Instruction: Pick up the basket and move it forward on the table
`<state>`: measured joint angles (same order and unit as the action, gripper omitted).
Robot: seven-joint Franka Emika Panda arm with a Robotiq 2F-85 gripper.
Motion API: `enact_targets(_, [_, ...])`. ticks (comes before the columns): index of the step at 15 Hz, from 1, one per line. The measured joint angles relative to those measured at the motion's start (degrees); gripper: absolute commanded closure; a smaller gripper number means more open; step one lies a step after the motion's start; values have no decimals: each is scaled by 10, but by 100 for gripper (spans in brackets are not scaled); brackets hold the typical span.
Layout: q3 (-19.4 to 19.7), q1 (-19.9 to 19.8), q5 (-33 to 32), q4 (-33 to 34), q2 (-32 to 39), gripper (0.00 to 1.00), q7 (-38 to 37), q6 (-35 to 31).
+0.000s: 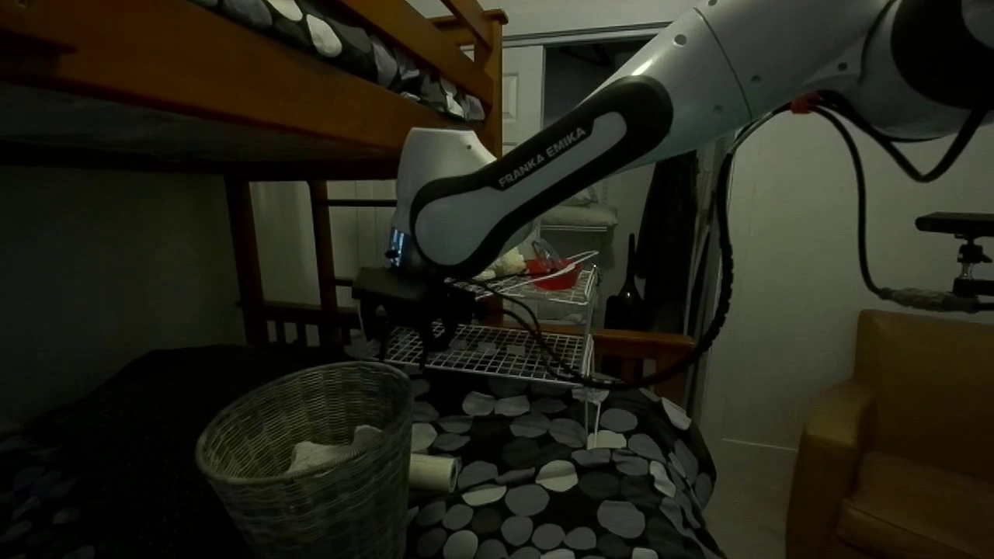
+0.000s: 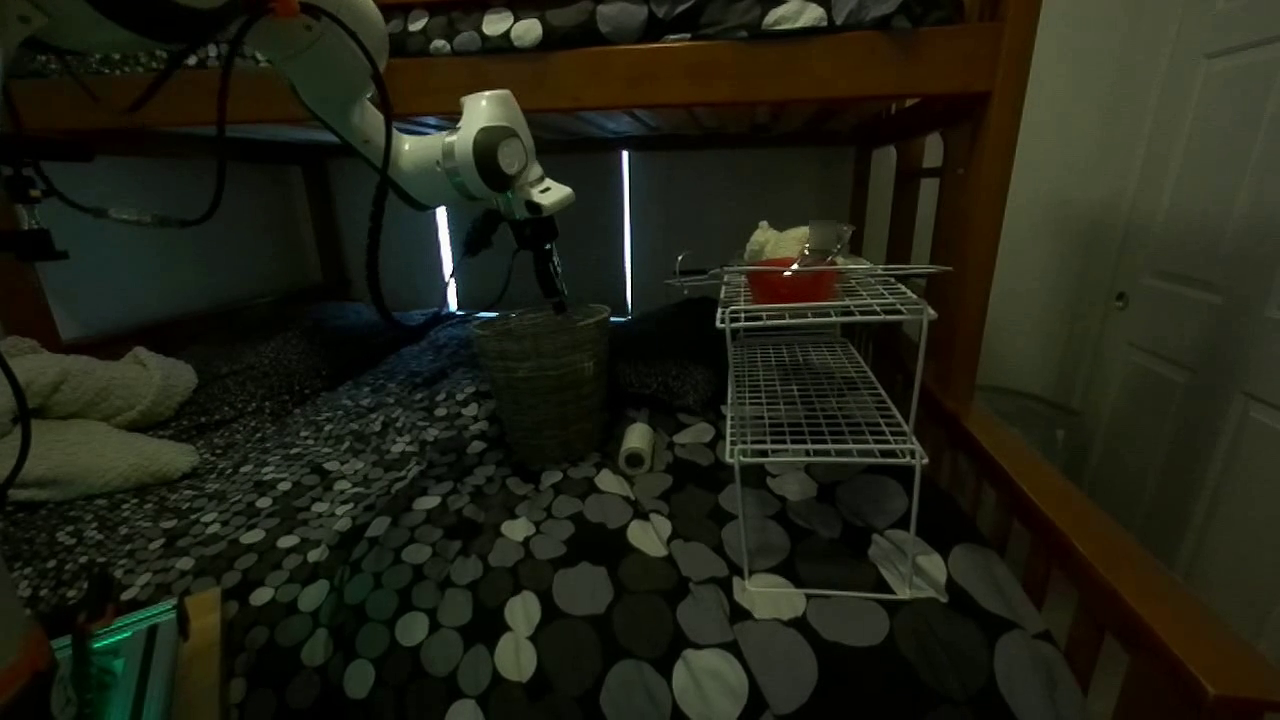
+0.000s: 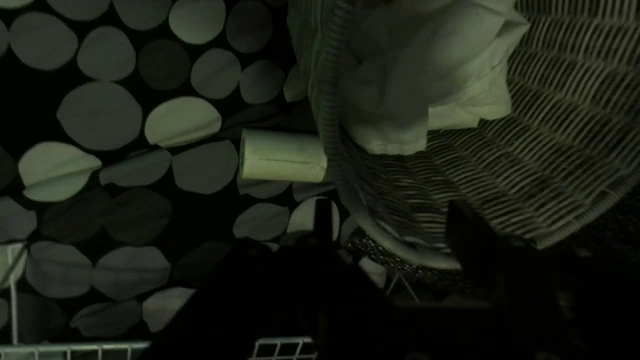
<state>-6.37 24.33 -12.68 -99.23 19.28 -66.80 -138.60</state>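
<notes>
Black end effector (image 3: 388,204) agape at basket (image 2: 545,388) rim

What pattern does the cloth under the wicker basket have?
White and grey circles on black; the cloth shows best in an exterior view.

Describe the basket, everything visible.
The basket is round, woven, wicker-looking, pale grey-beige, tapering down from a thick braided rim. It stands upright on the patterned cloth, crumpled white material inside, a pale roll beside it. The open gripper appears to straddle its rim in the wrist view; contact is unclear.
</notes>
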Motion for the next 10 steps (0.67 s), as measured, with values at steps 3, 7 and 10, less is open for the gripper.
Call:
enact_targets(3, [-31,-43,44,-77,-73,0,135,-19])
enact_targets(7, [-66,-81,149,-196,-171,0,313,-18])
enact_targets(10, [-65,-89,191,-280,-254,0,373,7])
